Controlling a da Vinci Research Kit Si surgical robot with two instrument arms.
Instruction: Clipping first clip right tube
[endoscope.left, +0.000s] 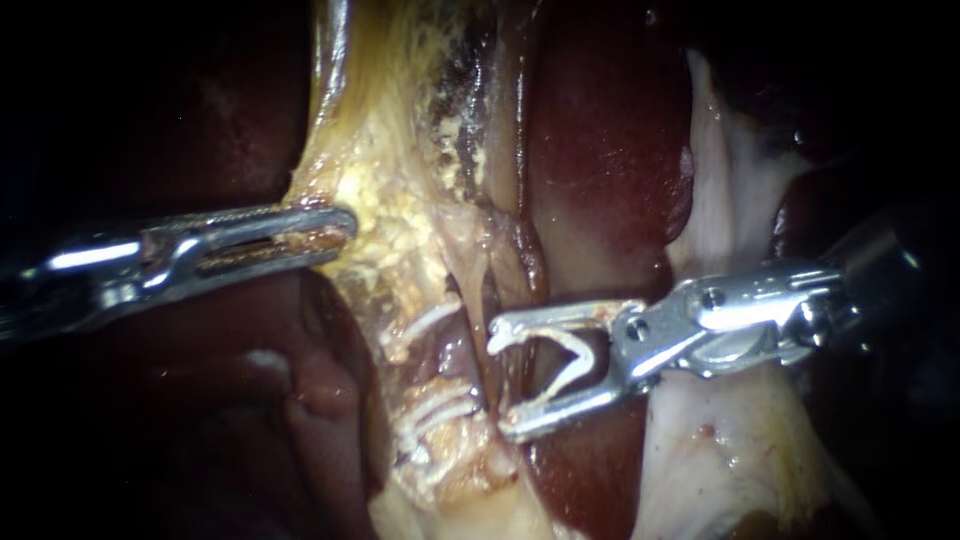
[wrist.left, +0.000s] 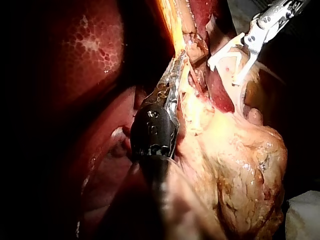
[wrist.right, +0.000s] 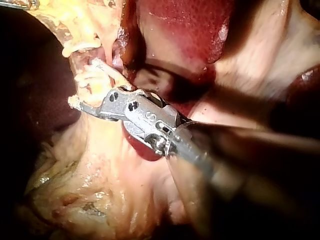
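Left wrist view: mottled liver glistens, pale cloth beside fatty tissue.

Left instrument grips tissue; right instrument, clip (white)

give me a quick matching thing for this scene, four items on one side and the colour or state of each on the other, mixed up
Things:
1 left instrument
2 right instrument
3 liver
4 closed clips

States:
a dark red
b white, between the two instruments
c jaws shut on yellow tissue
d jaws carry an open white clip

Pairs: 1-c, 2-d, 3-a, 4-b
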